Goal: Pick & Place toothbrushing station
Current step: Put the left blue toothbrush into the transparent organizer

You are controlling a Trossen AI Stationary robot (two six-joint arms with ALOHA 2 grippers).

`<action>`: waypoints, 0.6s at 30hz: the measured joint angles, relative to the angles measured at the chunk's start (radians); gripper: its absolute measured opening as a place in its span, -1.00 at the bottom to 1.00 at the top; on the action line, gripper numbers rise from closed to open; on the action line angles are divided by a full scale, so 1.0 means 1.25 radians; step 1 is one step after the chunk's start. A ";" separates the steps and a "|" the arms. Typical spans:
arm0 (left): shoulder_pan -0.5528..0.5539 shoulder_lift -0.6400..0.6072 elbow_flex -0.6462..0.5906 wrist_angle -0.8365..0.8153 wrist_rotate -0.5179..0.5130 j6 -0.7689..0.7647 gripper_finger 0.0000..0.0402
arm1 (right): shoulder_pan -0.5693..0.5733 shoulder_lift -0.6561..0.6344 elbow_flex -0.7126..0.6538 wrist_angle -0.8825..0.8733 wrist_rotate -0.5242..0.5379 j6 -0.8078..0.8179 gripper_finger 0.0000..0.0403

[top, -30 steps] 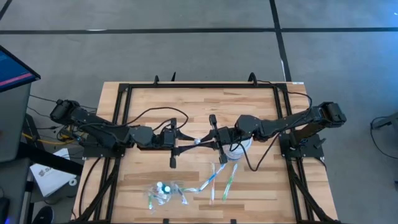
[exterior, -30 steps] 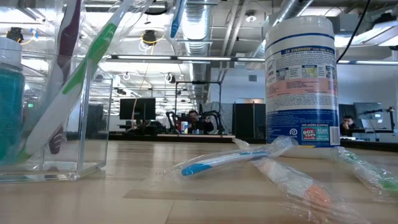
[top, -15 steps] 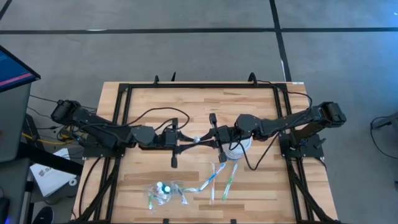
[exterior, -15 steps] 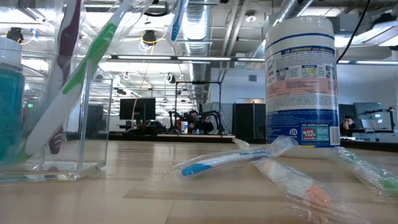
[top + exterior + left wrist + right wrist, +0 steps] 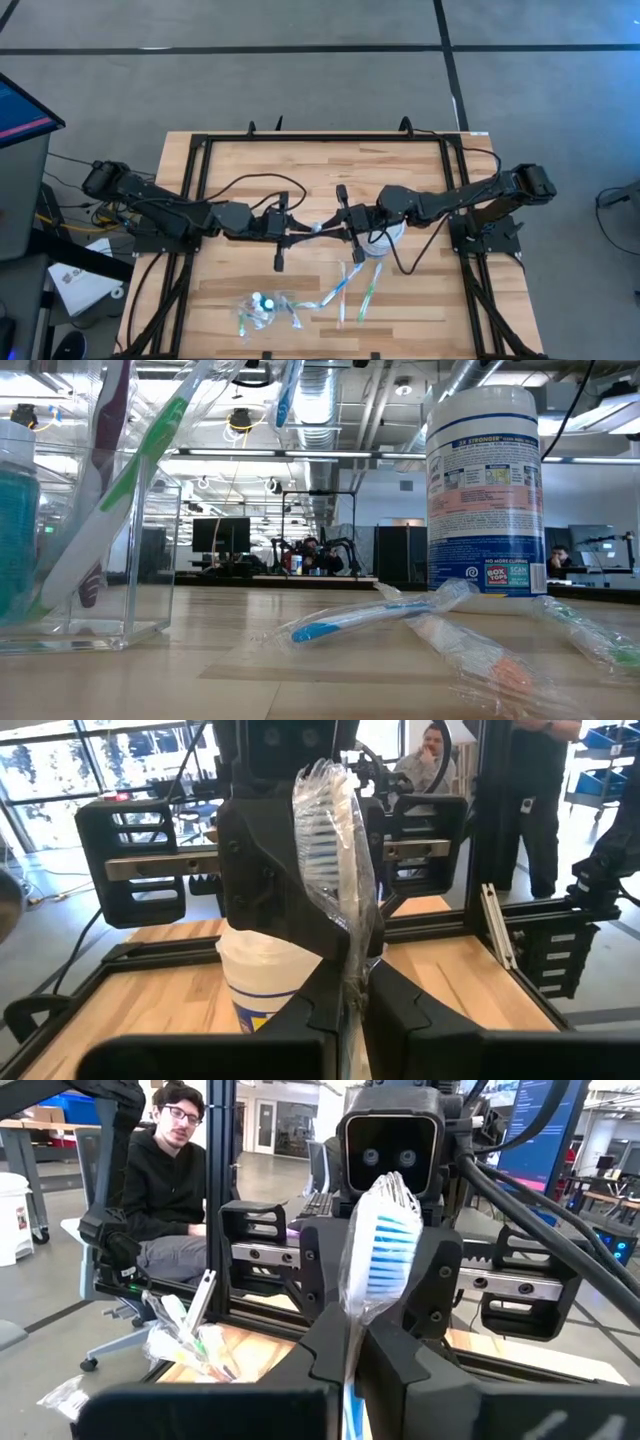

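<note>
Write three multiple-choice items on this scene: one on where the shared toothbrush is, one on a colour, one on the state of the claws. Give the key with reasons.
1. Where is the wrapped toothbrush that both arms have?
A. in the clear holder
B. between the two claws over the table's middle
C. lying beside the wipes canister

2. What colour are that toothbrush's bristles?
A. blue and white
B. orange
C. green

3. How do the left claw and right claw stand?
A. both wide open
B. only the left is shut
C. both shut on the wrapped toothbrush

Key: 1 B, the high view shows it bridging the two claws, which face each other above the wooden table. 2 A, the right wrist view shows blue and white bristles inside the wrapper. 3 C, each wrist view shows its own fingers pinched on the wrapped toothbrush.
</note>
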 joint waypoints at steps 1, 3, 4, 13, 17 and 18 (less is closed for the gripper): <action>0.000 0.000 0.000 -0.001 -0.001 0.000 -0.96 | 0.000 0.000 0.000 0.000 0.006 0.000 -0.94; 0.000 0.000 0.000 -0.001 -0.001 0.000 -0.96 | 0.000 0.000 0.000 0.005 0.016 -0.004 -0.93; 0.000 0.000 0.000 -0.001 -0.001 0.000 -0.95 | 0.000 0.000 0.000 0.007 0.016 -0.010 -0.94; 0.000 0.000 0.001 -0.003 -0.001 -0.001 -0.84 | 0.000 0.000 0.000 0.016 0.017 -0.024 -0.98; 0.000 0.000 0.000 -0.004 -0.001 0.001 -0.95 | 0.000 0.000 0.000 0.017 0.017 -0.022 -0.97; 0.000 0.000 0.000 -0.005 -0.001 0.001 -0.96 | 0.000 0.000 0.000 0.016 0.017 -0.021 -0.97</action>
